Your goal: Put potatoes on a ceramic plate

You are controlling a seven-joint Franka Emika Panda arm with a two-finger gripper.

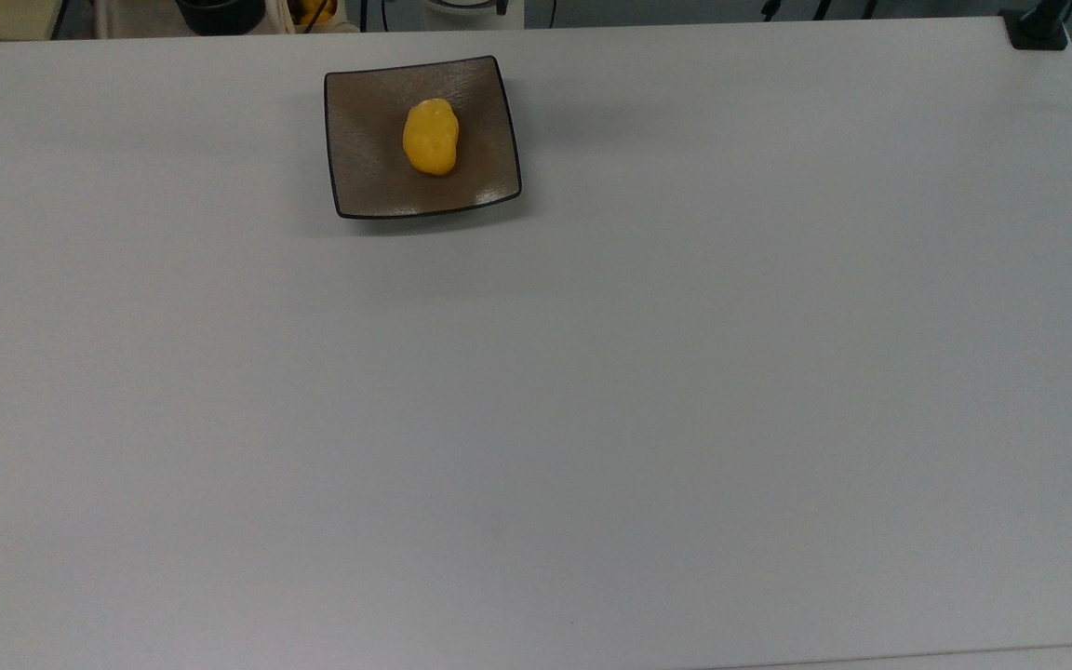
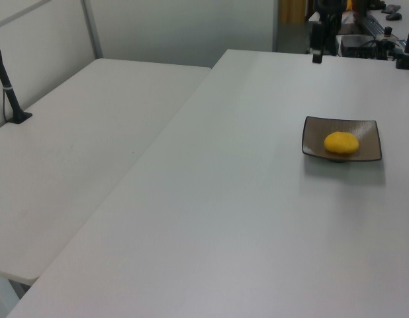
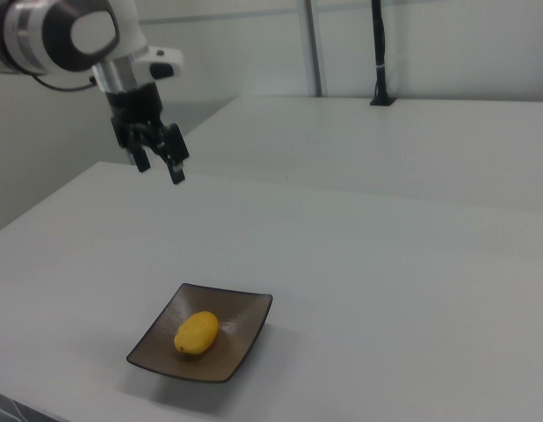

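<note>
The potatoes [image 1: 431, 137] are one yellow-orange oval lump lying free near the middle of the ceramic plate [image 1: 368, 172], a square brown plate with a thin black rim at the table's far edge in the top view. The left view has the potato [image 2: 341, 142] on the plate [image 2: 314, 140] at its right. In the right view the potato [image 3: 196, 333] rests on the plate [image 3: 241, 330] near the bottom. My gripper [image 3: 158, 165] hangs high above the table, well away from the plate, open with nothing between its fingers. The gripper [image 2: 317, 54] is also at the left view's top.
The white table [image 1: 592, 391] stretches wide around the plate. A second white table [image 2: 92, 132] adjoins it on the left view's left. A black post [image 2: 9, 93] stands on that table, and a black clamp [image 1: 1038, 28] sits at the top view's upper right corner.
</note>
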